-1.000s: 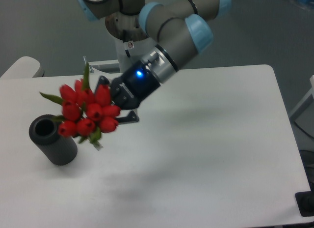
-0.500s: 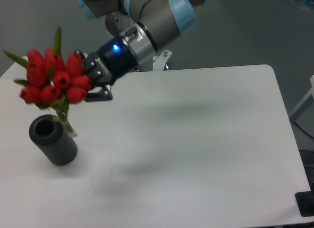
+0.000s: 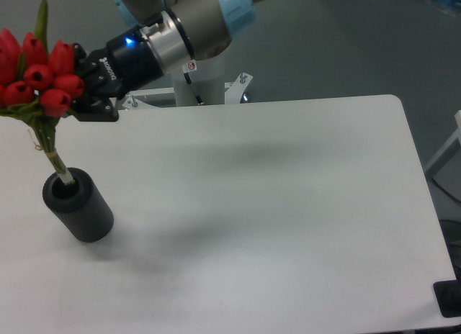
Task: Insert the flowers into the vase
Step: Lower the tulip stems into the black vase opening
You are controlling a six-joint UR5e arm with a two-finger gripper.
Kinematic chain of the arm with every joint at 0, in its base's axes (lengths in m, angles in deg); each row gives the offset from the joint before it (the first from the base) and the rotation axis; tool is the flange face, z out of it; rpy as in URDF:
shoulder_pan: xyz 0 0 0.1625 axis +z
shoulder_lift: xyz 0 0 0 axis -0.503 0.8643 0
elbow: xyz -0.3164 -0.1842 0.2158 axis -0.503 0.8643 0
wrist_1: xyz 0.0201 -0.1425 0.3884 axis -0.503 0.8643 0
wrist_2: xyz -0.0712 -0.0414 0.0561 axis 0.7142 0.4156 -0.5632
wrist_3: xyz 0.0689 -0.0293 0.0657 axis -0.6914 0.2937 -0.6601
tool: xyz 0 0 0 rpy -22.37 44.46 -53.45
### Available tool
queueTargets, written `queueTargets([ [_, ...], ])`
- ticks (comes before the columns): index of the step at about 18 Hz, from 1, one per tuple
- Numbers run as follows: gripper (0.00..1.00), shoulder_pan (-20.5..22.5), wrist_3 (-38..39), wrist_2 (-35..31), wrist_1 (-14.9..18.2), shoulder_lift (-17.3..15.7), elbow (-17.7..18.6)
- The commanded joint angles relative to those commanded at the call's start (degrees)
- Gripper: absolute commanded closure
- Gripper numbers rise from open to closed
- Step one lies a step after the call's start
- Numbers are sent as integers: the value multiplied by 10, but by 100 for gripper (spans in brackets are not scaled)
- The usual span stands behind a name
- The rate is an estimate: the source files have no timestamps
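From my screen the vase (image 3: 78,204) stands where it stood half a second ago, near the left edge of the white table (image 3: 288,204); everything else I place against it. The flowers (image 3: 37,71) have gone from hanging beside and just above the vase to standing high over it, up and to the left, with some buds cut off by the edge of the view; the bunch is now close to upright, tilted slightly, and its pale stem end reaches down to the vase's round opening; I cannot tell whether the tip is inside the hole or only at its rim. The gripper (image 3: 81,96) has travelled left and up with them, now above and slightly right of the vase; its dark fingers are clamped on the bunch just under the buds. The arm (image 3: 180,32) stretches in from above and right of the vase, a blue light showing on its wrist.
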Motion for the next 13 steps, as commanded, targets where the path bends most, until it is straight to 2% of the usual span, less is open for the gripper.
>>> queueTargets([
  [7,88,-10,-38,-2,-17,6,35],
  [13,87,-11,-70,-4,-16,17,61],
])
